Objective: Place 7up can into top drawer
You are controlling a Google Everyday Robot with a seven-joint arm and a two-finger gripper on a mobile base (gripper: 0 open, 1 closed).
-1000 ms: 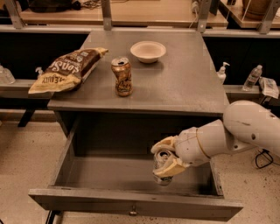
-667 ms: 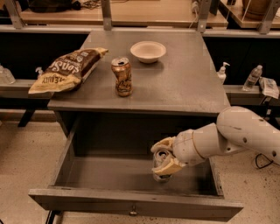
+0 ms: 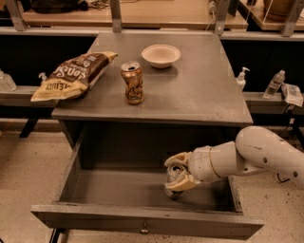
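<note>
Floor (image 3: 19, 180): pale beige, speckled. Grey metal cabinet at centre, its surface (image 3: 209, 95) matte under warm indoor light. Behind it is a wooden bench top (image 3: 161, 12) on grey metal posts (image 3: 115, 14), dark underneath. A low pale ledge (image 3: 263, 97) runs along either side. On it at right stand a water bottle (image 3: 275, 84) and a pump bottle (image 3: 242, 78). Hand (image 3: 175, 176) is low, below the surface's front edge.

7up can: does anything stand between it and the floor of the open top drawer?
Nothing visible does. The claw is letting go of the 7up can inside the open top drawer, towards the right as seen, low over its grey floor.
</note>
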